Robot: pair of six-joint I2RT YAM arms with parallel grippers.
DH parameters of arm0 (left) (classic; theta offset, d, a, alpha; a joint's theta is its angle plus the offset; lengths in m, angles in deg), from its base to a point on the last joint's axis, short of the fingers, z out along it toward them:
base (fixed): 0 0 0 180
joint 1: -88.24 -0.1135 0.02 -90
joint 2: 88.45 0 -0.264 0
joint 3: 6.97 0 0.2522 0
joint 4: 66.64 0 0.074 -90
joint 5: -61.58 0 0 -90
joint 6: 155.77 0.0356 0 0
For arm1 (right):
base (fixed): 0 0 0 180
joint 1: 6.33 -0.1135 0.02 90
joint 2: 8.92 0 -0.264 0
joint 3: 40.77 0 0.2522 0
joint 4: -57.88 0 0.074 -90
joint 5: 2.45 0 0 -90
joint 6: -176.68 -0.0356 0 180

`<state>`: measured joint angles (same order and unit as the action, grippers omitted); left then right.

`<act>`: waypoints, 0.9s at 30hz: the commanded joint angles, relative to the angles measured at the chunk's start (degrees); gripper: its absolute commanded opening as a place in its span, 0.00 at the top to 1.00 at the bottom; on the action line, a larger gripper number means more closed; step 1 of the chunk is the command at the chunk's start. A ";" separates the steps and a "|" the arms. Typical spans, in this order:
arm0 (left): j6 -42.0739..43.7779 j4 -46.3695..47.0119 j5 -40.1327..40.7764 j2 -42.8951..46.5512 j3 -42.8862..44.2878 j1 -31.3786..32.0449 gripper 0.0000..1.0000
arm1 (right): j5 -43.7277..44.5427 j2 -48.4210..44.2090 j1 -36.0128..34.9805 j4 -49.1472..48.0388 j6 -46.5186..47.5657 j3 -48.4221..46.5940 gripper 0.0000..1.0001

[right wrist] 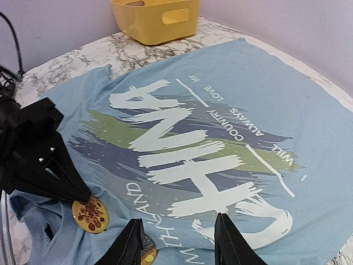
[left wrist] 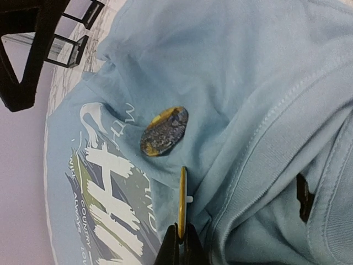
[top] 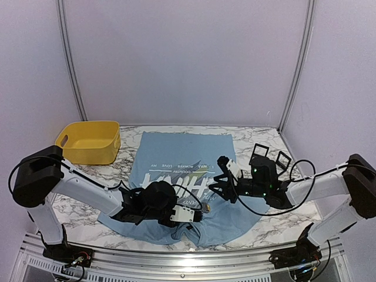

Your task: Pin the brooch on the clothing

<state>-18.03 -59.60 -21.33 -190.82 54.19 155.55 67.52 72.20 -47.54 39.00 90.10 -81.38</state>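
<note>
The light blue T-shirt point(top: 182, 150) lies flat on the marble table, its collar toward the arms; it also shows in the left wrist view point(left wrist: 248, 66) and the right wrist view point(right wrist: 287, 99). My left gripper point(top: 197, 216) is shut on a round yellow brooch with red spots point(right wrist: 91, 214), seen edge-on with a white stub point(left wrist: 182, 193), held just above the cloth near the collar. A second dark, gold-edged brooch point(left wrist: 164, 131) lies on the shirt below the lettering. My right gripper point(right wrist: 179, 243) is open and empty over the lettering, its left finger point(right wrist: 129, 248) partly covering that second brooch point(right wrist: 148, 253).
A yellow basket point(top: 88, 142) stands at the back left of the table beside the shirt. Two small black frame stands point(top: 258, 154) sit at the right of the shirt, behind my right arm. The metal rail runs along the near edge.
</note>
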 commanded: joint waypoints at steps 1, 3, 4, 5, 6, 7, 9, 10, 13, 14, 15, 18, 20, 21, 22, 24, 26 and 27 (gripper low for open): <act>9.06 -3.16 6.77 -2.92 -1.44 1.86 1.00 | 11.96 0.25 0.45 8.86 -2.87 -3.93 0.60; 9.68 -3.90 8.74 -3.30 -1.54 2.58 0.92 | 15.28 0.19 0.49 10.43 -4.79 -4.16 0.60; 9.49 -4.23 9.50 -3.09 -1.44 2.79 0.83 | 16.46 -0.01 0.51 11.39 -5.72 -4.24 0.60; 8.82 -4.60 10.13 -2.81 -1.41 2.92 0.70 | 17.45 -0.23 0.51 12.10 -6.35 -4.34 0.60; 7.96 -5.19 10.23 -2.10 -1.33 3.02 0.55 | 18.25 -0.48 0.47 12.61 -6.82 -4.41 0.60; 7.04 -5.76 10.03 -1.38 -1.38 3.16 0.42 | 19.00 -0.71 0.51 13.16 -7.09 -4.48 0.60; 3.60 -6.94 8.72 0.44 -1.64 3.34 0.28 | 19.76 -1.11 0.52 14.46 -7.67 -4.88 0.60; 2.15 -7.66 8.12 1.63 -1.77 3.35 0.24 | 21.87 -1.21 0.52 15.07 -7.83 -5.14 0.60; -2.33 -13.95 6.70 5.01 -1.06 3.36 0.02 | 25.46 -1.04 0.56 17.26 -8.37 -6.53 0.60; -3.35 -16.27 6.20 6.16 -0.72 3.28 0.01 | 27.22 -0.72 0.83 18.33 -8.61 -7.36 0.60; -4.03 -18.19 5.88 7.57 -0.54 3.16 0.01 | 27.99 -0.19 1.21 19.48 -8.79 -8.44 0.60; -6.25 -24.41 3.85 12.78 -0.13 1.26 0.01 | 28.45 2.83 4.20 22.90 -10.21 -12.28 0.61; -9.22 -26.89 -0.34 16.27 0.18 -2.49 0.01 | 27.65 5.86 6.35 24.62 -10.61 -15.28 0.65; -11.47 -27.39 -3.90 17.79 0.17 -5.33 0.01 | 27.11 7.36 7.39 25.35 -10.63 -16.77 0.69; -14.91 -26.72 -7.44 18.75 0.00 -8.32 0.01 | 26.54 9.09 8.25 25.78 -10.51 -18.84 0.73; -22.55 -22.02 -6.04 17.86 0.38 -14.16 0.01 | 25.81 13.08 9.88 26.71 -10.50 -22.08 0.78; -29.78 -19.80 -1.75 13.06 4.04 -18.94 0.05 | 25.00 17.69 11.45 28.53 -10.00 -26.18 0.82; -33.39 -20.53 1.39 9.79 6.76 -20.49 0.10 | 24.75 20.12 12.38 29.72 -9.96 -28.39 0.83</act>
<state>-34.99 -80.63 -23.71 -173.72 55.10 141.15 92.96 85.40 -38.01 63.11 80.62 -102.95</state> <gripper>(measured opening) 0.958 0.188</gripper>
